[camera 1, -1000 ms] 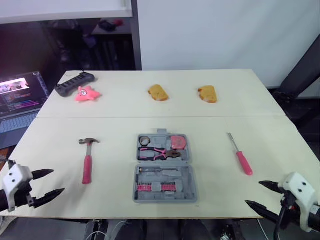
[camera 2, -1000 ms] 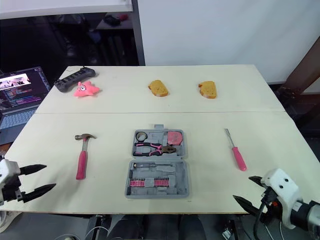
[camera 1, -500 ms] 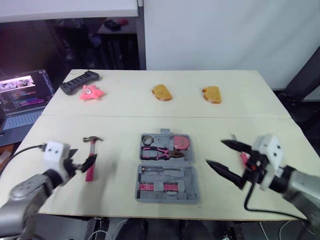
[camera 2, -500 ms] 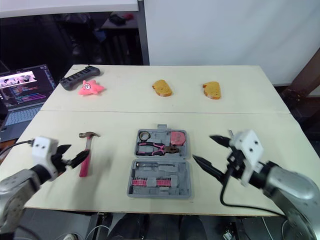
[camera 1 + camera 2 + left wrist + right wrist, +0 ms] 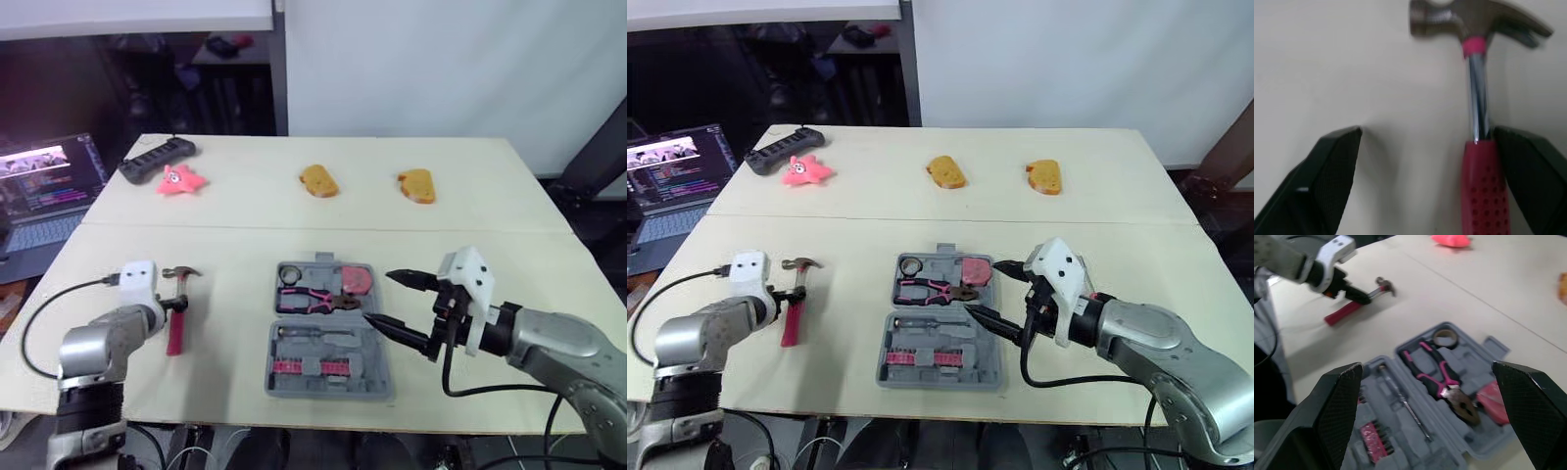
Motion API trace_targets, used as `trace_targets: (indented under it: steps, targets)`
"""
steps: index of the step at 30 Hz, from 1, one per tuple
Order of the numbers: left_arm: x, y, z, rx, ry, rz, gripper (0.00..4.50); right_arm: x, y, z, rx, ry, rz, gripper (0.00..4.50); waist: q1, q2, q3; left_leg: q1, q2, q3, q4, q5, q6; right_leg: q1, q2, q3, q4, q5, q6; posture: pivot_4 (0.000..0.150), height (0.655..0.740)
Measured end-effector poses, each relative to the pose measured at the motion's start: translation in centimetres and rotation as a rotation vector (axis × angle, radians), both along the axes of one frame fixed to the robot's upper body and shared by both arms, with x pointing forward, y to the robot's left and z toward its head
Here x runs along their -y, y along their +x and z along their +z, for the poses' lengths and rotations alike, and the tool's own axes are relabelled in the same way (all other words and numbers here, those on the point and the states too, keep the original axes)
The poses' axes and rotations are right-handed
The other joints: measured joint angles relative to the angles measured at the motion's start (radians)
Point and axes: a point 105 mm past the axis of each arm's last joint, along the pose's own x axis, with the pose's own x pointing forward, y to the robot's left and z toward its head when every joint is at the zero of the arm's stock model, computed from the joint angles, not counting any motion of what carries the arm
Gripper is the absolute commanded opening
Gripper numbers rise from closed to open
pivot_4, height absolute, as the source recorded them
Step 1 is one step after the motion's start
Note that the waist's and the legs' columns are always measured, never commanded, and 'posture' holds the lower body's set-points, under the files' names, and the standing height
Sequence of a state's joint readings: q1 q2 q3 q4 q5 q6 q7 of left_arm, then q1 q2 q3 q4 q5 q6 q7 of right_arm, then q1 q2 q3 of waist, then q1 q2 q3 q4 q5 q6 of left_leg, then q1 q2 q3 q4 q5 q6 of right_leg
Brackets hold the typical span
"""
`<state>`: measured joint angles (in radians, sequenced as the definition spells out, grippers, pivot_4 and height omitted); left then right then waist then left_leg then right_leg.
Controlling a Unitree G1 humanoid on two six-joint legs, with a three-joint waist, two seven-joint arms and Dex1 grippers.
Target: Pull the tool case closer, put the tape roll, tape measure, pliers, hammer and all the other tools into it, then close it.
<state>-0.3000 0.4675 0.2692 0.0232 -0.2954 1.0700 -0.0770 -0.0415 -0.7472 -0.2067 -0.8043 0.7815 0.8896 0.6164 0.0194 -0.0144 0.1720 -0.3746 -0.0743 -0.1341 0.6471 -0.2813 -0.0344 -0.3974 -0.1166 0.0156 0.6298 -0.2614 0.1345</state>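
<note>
The grey tool case (image 5: 328,364) lies open at the middle of the table, holding a tape roll (image 5: 288,275), a pink tape measure (image 5: 355,279), pink-handled pliers (image 5: 313,300) and a row of bits. A hammer (image 5: 176,318) with a pink handle lies to its left. My left gripper (image 5: 171,305) is open low over the hammer's shaft; in the left wrist view the handle (image 5: 1481,191) lies between the fingers, close against one finger (image 5: 1533,176). My right gripper (image 5: 378,298) stands open over the case's right edge, empty, with the case (image 5: 1415,426) below it.
At the far side lie a black power strip (image 5: 157,159), a pink star toy (image 5: 181,180) and two bread pieces (image 5: 318,181) (image 5: 416,185). An open laptop (image 5: 44,186) stands off the table's left edge.
Both arms came in from the table's front corners. My left gripper has moved right onto the hammer. My right gripper has moved left to the case's right edge.
</note>
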Motion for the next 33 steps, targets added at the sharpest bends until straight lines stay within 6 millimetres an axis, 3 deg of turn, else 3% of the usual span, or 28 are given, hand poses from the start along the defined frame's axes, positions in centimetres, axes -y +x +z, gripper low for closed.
trace_targets:
  steps: [7,8,11,17,28,33]
  targets:
    - [0.4,2.4,-0.8,0.030,-0.029,-0.024,4.50,0.0,-0.2,0.0,-0.017,-0.019,0.029,4.45,0.019,0.008,-0.005,0.001,0.000,0.000,0.000,0.000,0.000,0.001,-0.001,0.000,0.000,0.000,0.000,0.150,0.7400]
    - [0.5,2.5,-0.9,0.030,-0.031,-0.023,4.24,0.0,-0.3,0.0,-0.015,-0.024,0.036,4.49,0.021,0.009,-0.005,0.001,0.000,0.000,0.000,0.000,0.000,0.001,-0.001,0.000,0.000,0.000,0.000,0.150,0.7400]
    - [1.1,2.7,-1.2,0.033,-0.049,-0.028,3.18,0.1,-0.3,0.3,-0.006,-0.043,0.069,4.50,0.022,0.012,-0.007,0.002,0.000,0.000,0.001,0.000,0.000,0.002,-0.002,0.000,0.000,0.000,0.001,0.150,0.7400]
    - [1.9,2.9,-1.5,0.044,-0.055,-0.038,0.04,-0.1,-0.1,0.6,0.002,-0.054,0.099,4.50,0.018,0.018,-0.011,0.002,0.000,0.001,0.000,0.000,0.000,0.002,-0.001,0.000,0.000,0.000,0.001,0.150,0.7400]
    - [1.6,3.0,-0.8,0.058,-0.049,-0.033,0.01,-0.2,0.1,0.3,-0.007,-0.059,0.092,4.50,0.018,0.016,-0.010,0.001,0.000,0.001,0.000,0.000,0.000,0.001,-0.001,0.000,0.000,0.000,0.001,0.150,0.7400]
    - [1.0,2.3,0.8,0.016,0.025,-0.128,0.01,-0.1,0.2,0.4,-0.003,-0.057,0.075,4.50,0.011,0.003,-0.001,-0.003,0.000,0.000,-0.001,0.000,0.000,-0.004,0.000,0.000,0.001,0.000,0.001,0.150,0.7400]
